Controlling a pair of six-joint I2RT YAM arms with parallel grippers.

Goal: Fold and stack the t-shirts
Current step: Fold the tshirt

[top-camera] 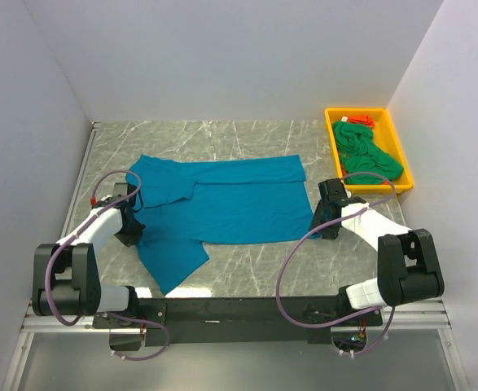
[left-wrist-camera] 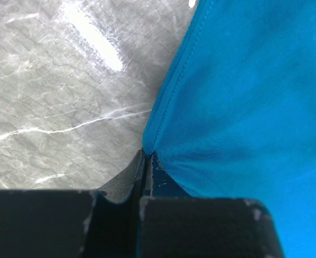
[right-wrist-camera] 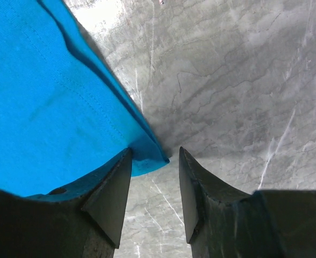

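Left jaws clamped shut on the teal shirt [top-camera: 239,204] at 9 o'clock, right jaws half-open straddling its 4 o'clock corner. Prepping a two-sided fold, I'd guess.

Inspection of my own hardware: my left arm [top-camera: 92,228] and right arm [top-camera: 377,230] have white link shells between black joint housings. A purple-grey cable [top-camera: 281,277] loops from each arm down to the black base rail [top-camera: 239,309]. The right gripper [right-wrist-camera: 155,152] fingers [right-wrist-camera: 112,193] are matte black wedges. At the end farthest from the rail, the left arm carries a small red fitting [top-camera: 97,199].
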